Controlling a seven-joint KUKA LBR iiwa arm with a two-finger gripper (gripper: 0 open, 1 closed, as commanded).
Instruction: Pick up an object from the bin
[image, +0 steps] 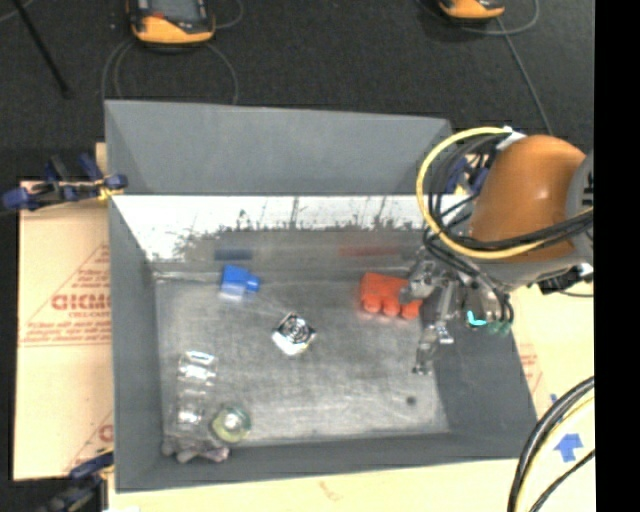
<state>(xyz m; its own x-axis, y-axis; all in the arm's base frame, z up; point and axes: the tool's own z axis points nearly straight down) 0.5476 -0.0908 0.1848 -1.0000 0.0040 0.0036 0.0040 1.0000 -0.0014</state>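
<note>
The gripper (425, 352) hangs low at the right side of the bin (280, 150), close to the right wall, over bare floor. Whether it is open or closed cannot be told, and nothing can be seen in its grasp. The nearest thing is a red block (383, 295), just beside it toward the back wall. Farther left, near the middle, lies a small white and silver piece (293, 335), and a blue block (237, 281) sits beyond it. A clear plastic piece (195, 375) and a round greenish cap (230, 423) lie in the front left corner.
</note>
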